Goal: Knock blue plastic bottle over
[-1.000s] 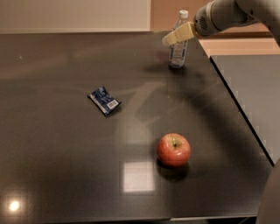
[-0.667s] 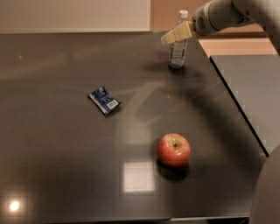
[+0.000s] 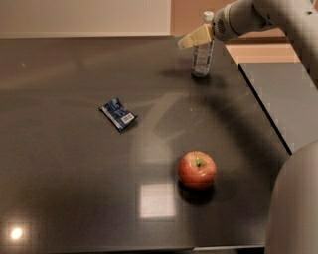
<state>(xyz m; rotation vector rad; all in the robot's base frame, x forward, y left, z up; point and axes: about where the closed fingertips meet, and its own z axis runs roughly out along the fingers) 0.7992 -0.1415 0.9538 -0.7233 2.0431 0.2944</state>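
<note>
The blue plastic bottle [image 3: 202, 58] stands upright near the far right edge of the dark table [image 3: 64, 163]. It is clear, with a white cap and a pale blue-and-white label. My gripper [image 3: 191, 38] reaches in from the upper right, with its yellowish fingers in front of the bottle's upper part and pointing left. The arm [image 3: 258, 15] crosses the top right corner.
A flat dark-blue snack packet [image 3: 118, 113] lies left of centre. A red apple [image 3: 197, 169] sits in the front middle. The table's right edge [image 3: 263, 104] runs diagonally, with a grey floor beyond. My robot body [image 3: 295, 203] fills the lower right corner.
My gripper has shifted slightly left across the bottle's top. The bottle still stands upright. My body has come further into the lower right.
</note>
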